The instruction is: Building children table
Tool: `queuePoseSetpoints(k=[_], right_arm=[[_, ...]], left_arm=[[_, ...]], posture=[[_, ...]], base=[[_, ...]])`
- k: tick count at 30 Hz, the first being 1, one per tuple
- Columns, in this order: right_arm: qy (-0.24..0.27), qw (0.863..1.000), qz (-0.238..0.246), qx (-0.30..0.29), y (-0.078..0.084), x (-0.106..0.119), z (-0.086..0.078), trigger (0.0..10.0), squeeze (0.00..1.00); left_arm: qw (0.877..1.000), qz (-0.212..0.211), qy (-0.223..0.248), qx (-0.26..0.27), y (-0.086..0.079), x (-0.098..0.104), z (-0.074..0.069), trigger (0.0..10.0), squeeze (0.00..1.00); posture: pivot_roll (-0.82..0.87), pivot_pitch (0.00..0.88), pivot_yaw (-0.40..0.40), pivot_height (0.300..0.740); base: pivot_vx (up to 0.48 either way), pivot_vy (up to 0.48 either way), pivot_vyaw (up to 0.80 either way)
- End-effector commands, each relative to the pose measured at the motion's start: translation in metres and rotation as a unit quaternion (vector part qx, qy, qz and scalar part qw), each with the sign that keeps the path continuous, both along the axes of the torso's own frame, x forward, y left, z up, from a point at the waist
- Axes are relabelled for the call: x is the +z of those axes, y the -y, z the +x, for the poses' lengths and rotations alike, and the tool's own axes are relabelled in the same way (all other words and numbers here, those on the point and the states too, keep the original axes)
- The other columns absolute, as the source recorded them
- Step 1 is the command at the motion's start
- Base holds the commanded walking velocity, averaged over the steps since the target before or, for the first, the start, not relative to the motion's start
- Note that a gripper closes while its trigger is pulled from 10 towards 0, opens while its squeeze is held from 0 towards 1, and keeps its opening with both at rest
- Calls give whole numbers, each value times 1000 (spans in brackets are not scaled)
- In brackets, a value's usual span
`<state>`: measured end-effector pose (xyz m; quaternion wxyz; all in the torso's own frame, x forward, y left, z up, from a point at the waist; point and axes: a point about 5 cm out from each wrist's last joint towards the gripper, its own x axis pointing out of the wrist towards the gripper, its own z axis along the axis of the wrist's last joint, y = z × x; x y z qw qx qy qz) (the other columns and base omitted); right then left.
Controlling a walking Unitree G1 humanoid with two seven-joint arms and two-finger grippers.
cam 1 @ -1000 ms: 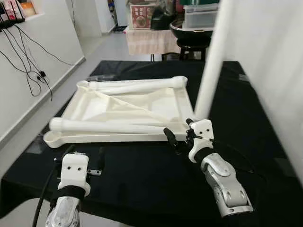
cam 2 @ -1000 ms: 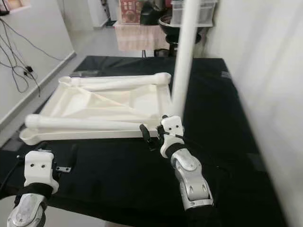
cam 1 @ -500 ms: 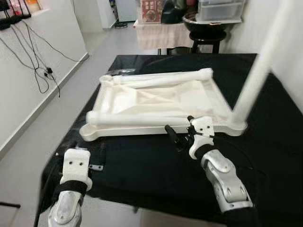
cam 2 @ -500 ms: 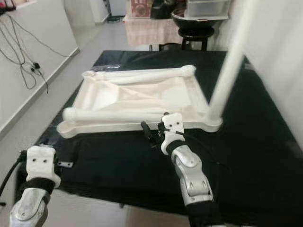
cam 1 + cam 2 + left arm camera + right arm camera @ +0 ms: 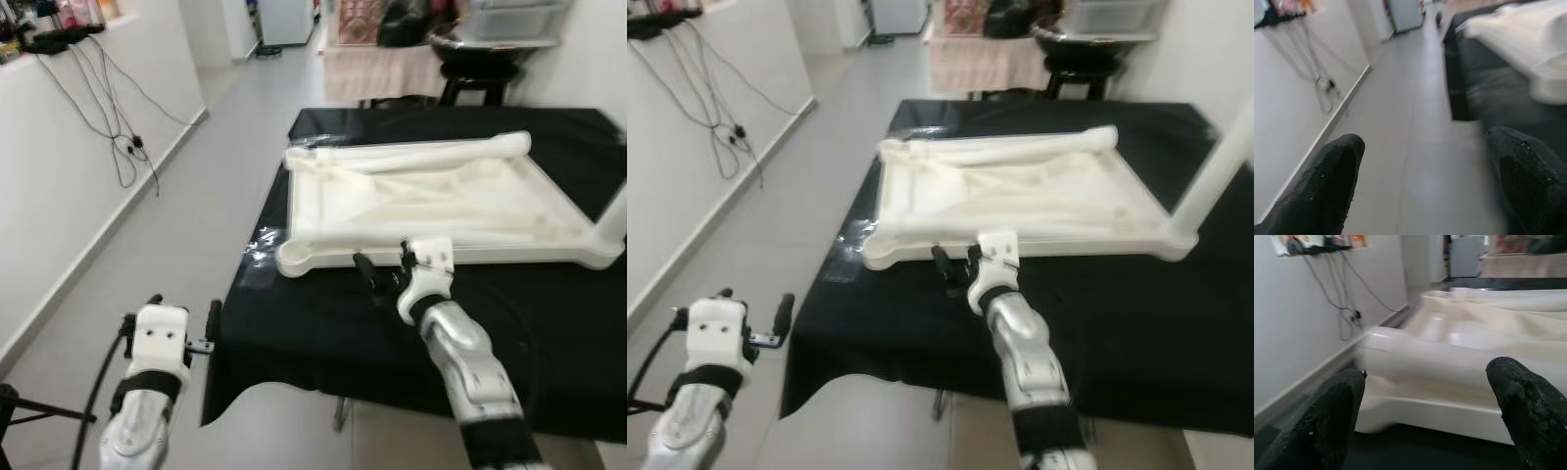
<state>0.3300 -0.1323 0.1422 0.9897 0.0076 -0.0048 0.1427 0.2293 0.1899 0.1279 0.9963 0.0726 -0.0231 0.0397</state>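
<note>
Right pincer (image 5: 384,277) just before tabletop (image 5: 441,201)

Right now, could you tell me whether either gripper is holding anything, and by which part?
Nothing is held. The right gripper is open just short of the tabletop edge; the left gripper is open over the floor.

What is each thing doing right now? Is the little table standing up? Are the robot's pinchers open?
Tabletop: lying upside down on the black cloth.
Upright leg: standing at the tabletop's corner on the robot's right.
Loose legs: lying flat inside the tabletop.
Black cloth: spread over the work table, hanging off its edge.
Right gripper: open, empty, by the tabletop's near edge.
Left gripper: open, empty, over the floor.
</note>
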Motion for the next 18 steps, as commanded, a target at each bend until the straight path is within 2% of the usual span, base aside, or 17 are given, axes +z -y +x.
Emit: queuePoseSetpoints(k=[1,4,7,14,18], right_arm=[[5,1000,-22,-12,2,-1,5,10000,0],[11,999,-37,-23,5,1,10,10000,0],[-3,1000,-21,-20,4,-3,12,10000,0],[-11,1000,-19,-12,1,-5,12,10000,0],[-18,1000,-7,-6,-1,-7,14,10000,0]], left_arm=[[1000,5,-4,-3,-1,0,2,10000,0],[1000,24,2,-7,0,4,6,10000,0],[1000,-1,3,-22,0,3,9,10000,0],[999,-10,-1,-33,-1,1,10,10000,0],[999,-20,-1,-45,-1,1,11,10000,0]], posture=[[-68,21,40,740],[-64,14,41,740],[-62,8,46,740],[-54,0,50,740],[-54,0,52,740]], base=[[0,0,0],[0,0,0],[0,0,0],[0,0,0],[0,0,-716]])
